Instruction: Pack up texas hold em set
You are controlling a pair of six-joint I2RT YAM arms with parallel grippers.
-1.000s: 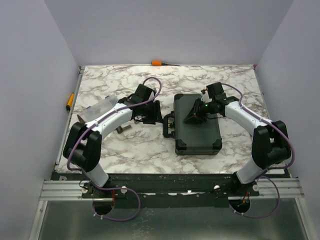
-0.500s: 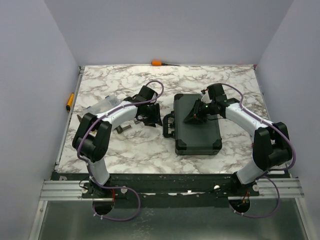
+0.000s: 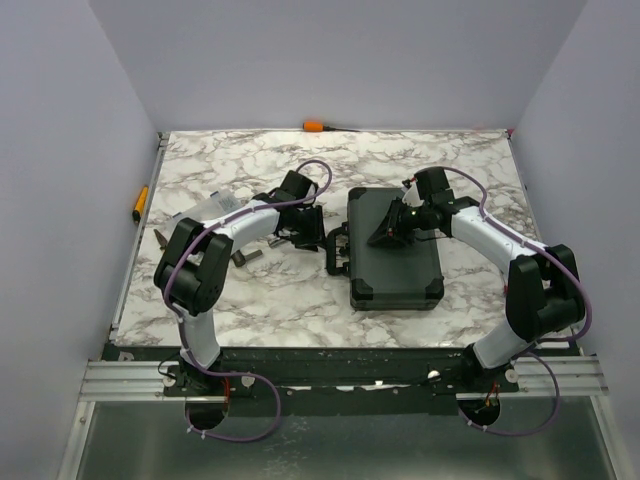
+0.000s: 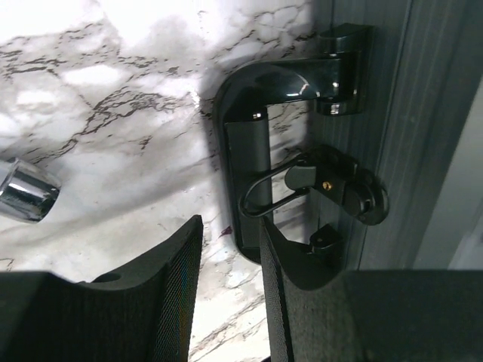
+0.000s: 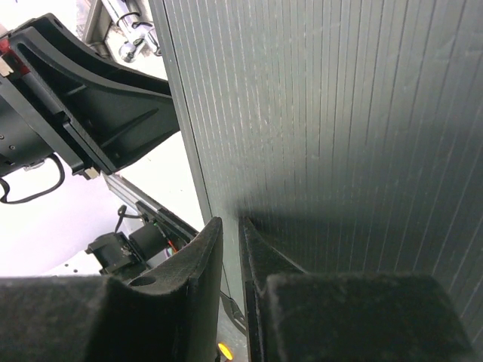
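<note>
**Left pincer lined up on the case handle, right pincer down on the lid**

The left pincer [image 4: 232,221] stands narrow, with an empty gap between its pads. In the left wrist view, the black handle [image 4: 245,151] of the case lies straight ahead of the fingertips and close to them. Its grip bar runs away from the camera in line with the gap, so the jaws sit either side of the bar's width. A short push forward would probably bring the bar between the pads. Just right of the handle, on the case's side wall, is a wire-loop latch [image 4: 302,185]; I cannot tell whether it is fastened.

The right pincer [image 5: 230,220] is nearly closed, with only an empty slit between its pads. Its tips rest on or just above the ribbed lid.

The hard case [image 3: 395,275] lies flat and closed on the marble bench [image 3: 260,300], right of the middle. Its long axis runs from the far edge toward the near edge, and the handle is on the left long side, facing the left arm. That arm is the nearer one for the handle or latch, while the right arm is placed over the lid. No cards, chips or discs show outside the case, so packing looks nearly done.

A grey metal clamp [image 3: 245,257] and a clear plastic box [image 3: 200,212] lie near the left edge, apart from the case
</note>
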